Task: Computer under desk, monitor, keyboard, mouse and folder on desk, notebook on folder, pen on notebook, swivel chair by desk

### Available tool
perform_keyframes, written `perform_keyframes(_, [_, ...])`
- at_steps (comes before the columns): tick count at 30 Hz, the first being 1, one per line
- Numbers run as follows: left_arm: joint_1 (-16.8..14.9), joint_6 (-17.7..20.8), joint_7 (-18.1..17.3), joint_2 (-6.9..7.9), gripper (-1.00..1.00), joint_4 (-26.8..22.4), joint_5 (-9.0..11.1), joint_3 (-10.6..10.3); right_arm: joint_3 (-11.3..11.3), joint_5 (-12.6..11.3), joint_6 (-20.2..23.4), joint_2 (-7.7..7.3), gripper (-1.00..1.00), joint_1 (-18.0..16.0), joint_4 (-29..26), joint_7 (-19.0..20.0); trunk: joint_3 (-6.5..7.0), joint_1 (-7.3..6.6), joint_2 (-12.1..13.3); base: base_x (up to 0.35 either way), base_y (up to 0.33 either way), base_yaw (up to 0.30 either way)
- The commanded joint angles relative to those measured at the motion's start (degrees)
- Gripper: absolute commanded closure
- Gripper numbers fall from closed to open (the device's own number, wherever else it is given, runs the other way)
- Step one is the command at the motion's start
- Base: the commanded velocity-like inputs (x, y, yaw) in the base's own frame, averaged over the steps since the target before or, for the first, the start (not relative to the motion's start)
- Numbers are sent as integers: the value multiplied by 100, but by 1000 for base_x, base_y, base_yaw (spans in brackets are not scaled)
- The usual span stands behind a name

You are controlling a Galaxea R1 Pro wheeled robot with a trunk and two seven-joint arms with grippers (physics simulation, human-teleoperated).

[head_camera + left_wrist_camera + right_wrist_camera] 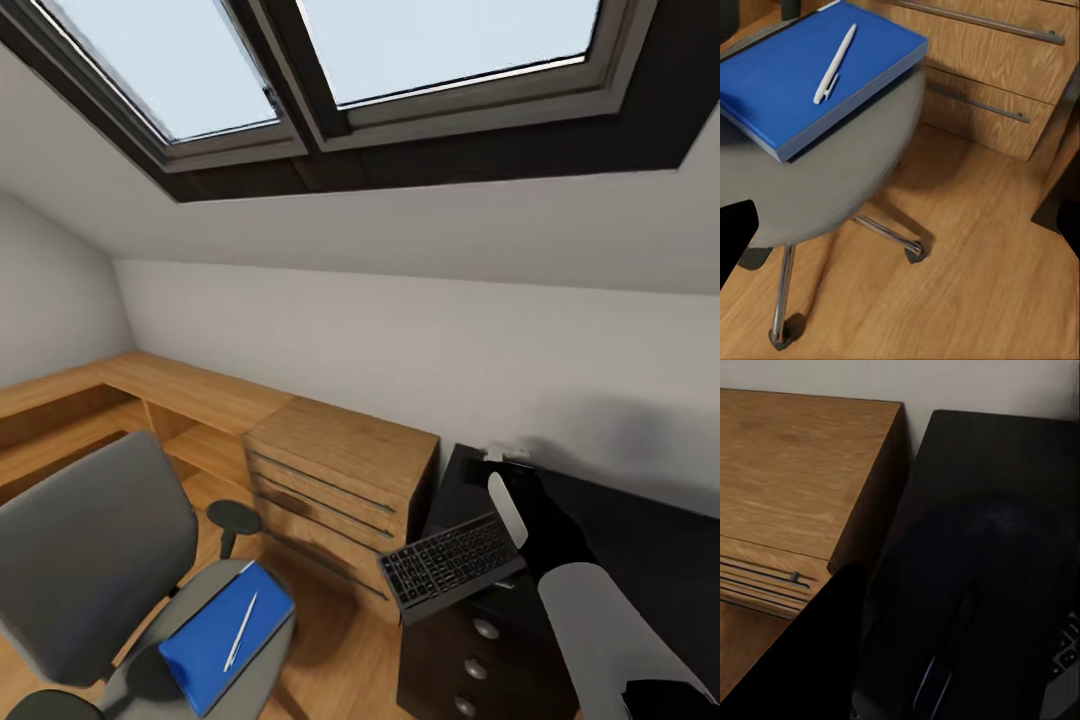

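Attic bedroom, sloped pale walls, skylight (pixel 400 60) overhead, light wood floor (pixel 975 285). Black worktop (pixel 640 530) sits at the right, with a light-wood chest of drawers (pixel 340 480) right against its left side.

The keyboard (pixel 450 565) lies on the worktop's near-left corner, hanging out past the edge. The right arm (pixel 560 560) reaches in right behind it and looks like it's carrying the mouse, but I honestly can't tell how far the right claw is open. In the right wrist view the mouse (pixel 975 607) looms dark and close.

Big risk I'd guess: the keyboard slipping off that corner onto the floor.

Folder (pixel 810 71) lies on the swivel chair (pixel 90 540) seat at near left with the pen (pixel 834 64) on top. Can't tell the left claw's state either.
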Motion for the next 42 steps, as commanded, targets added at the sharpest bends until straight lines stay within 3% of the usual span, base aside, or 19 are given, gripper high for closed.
perform_keyframes(1, [-5,-18,21,-18,-100,5,45,-45,5,-66,11,-6,100,-2,-6,-42,-9,3,-7,105,-286,0])
perform_keyframes(29, [-5,-8,26,-52,-100,13,37,-41,27,-82,-52,55,100,10,-19,-36,-9,3,-7,10,-36,2])
perform_keyframes(42, [-5,-9,64,-52,-100,16,45,-36,29,-85,-47,54,100,10,-21,-30,-9,3,-7,0,0,161])
